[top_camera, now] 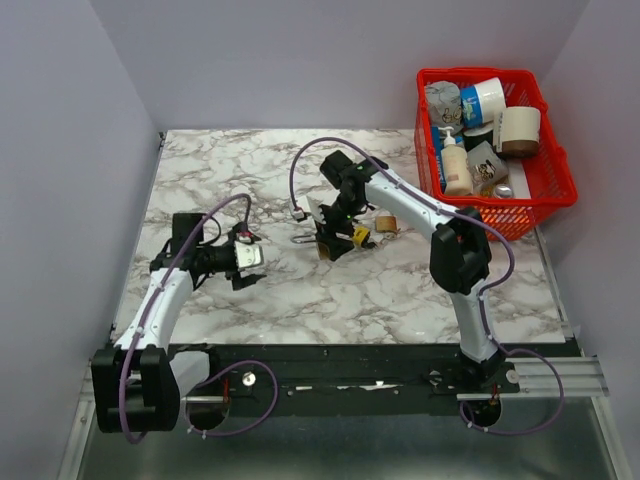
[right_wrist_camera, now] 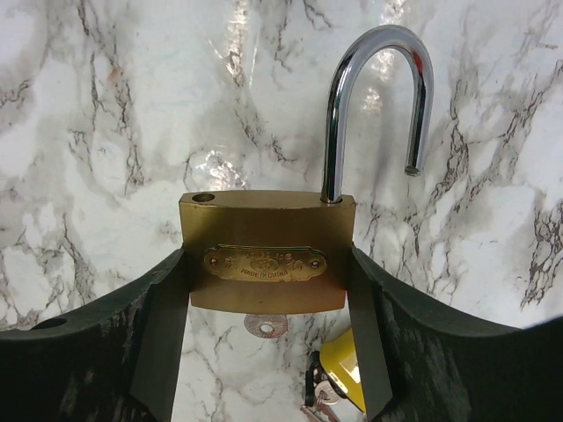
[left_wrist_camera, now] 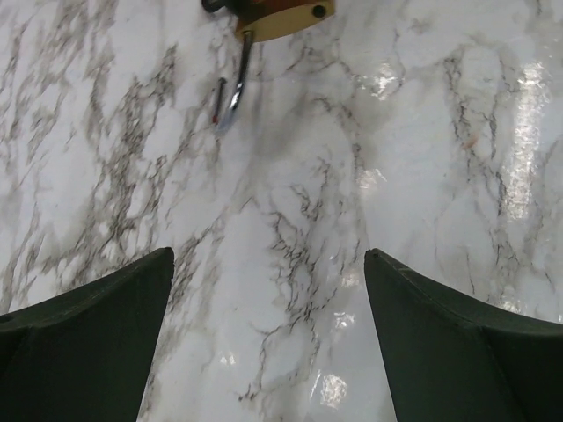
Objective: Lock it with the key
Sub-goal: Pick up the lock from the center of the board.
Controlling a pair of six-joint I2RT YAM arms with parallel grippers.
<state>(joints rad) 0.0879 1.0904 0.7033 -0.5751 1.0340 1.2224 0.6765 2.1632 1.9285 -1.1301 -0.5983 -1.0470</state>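
The right gripper clamps a brass padlock by its sides, with one finger pressed on each flank of the body. The padlock's steel shackle stands open and points away from the fingers, its free end clear of the hole in the body. A silver-headed key sits just behind the padlock, toward the wrist; whether it is in the keyhole cannot be told. The left gripper hovers over the marble table, jaws spread wide with nothing between them. The padlock is well ahead of its fingertips.
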